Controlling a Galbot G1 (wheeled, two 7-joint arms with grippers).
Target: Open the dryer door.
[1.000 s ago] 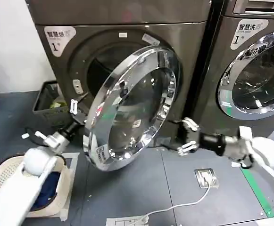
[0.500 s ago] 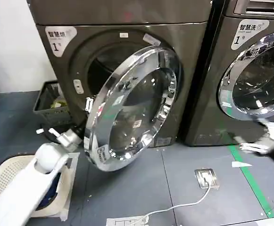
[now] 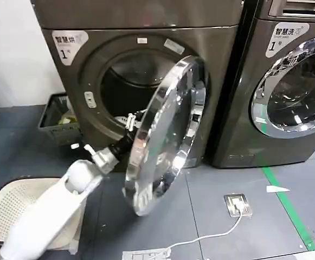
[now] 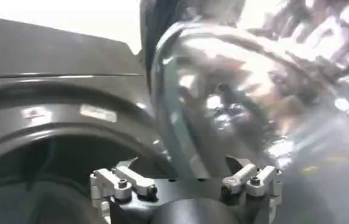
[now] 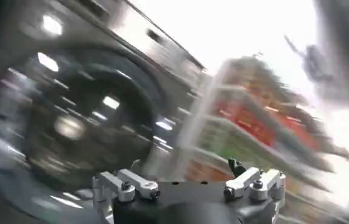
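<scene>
The dryer door (image 3: 165, 135) stands swung well out from the dryer (image 3: 146, 76), nearly edge-on from the head camera, drum mouth exposed at its nine o'clock. The left pincer (image 3: 131, 120) reaches behind the door's inner side; the left wrist camera shows its fingers (image 4: 123, 182) spread, released, chrome ring just ahead. The right pincer (image 5: 190, 179), blurred, looks spread too, facing what seems a dark round drum.

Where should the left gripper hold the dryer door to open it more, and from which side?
Probably the free chrome edge of the dryer door, from its back, the drum side. The door stands half open, nearly edge-on, and the left gripper already sits behind that edge.
</scene>
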